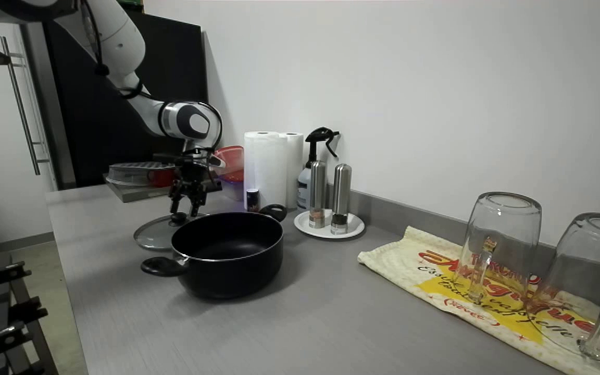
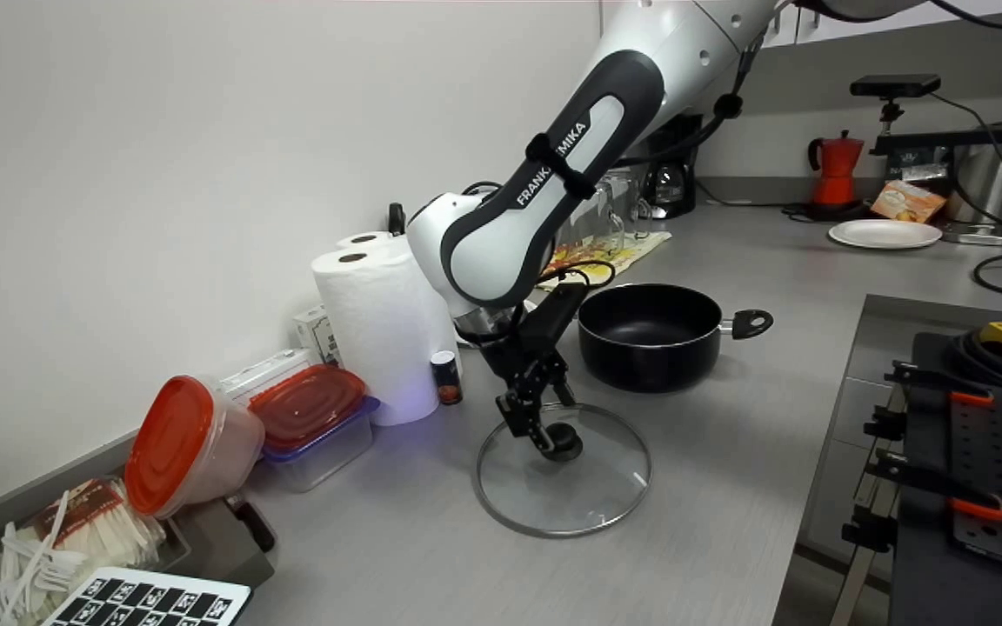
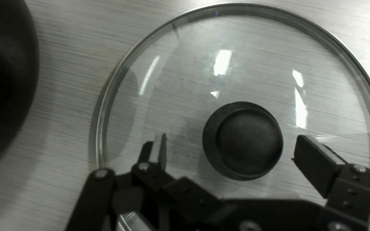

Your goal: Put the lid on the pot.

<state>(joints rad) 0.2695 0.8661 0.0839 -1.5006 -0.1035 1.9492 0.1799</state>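
The glass lid (image 1: 154, 235) lies flat on the grey counter beside the pot, seen whole in an exterior view (image 2: 588, 496) and large in the wrist view (image 3: 185, 83). Its dark centre knob (image 3: 247, 141) points up. The black pot (image 1: 235, 276) stands upright and uncovered; it also shows in an exterior view (image 2: 651, 361) and at the left edge of the wrist view (image 3: 5, 80). My gripper (image 3: 231, 141) is open and low over the lid, one finger on each side of the knob, with gaps to both. The gripper also shows in both exterior views (image 1: 184, 209) (image 2: 555, 423).
Paper towel rolls (image 1: 264, 169), a small dark jar (image 2: 446, 377) and plastic containers (image 2: 310, 426) stand along the wall. A white plate (image 1: 329, 232) holds two steel mills. Upturned glass mugs (image 1: 503, 239) stand on a cloth (image 1: 404, 252). The counter's edge is near the pot handle (image 1: 164, 266).
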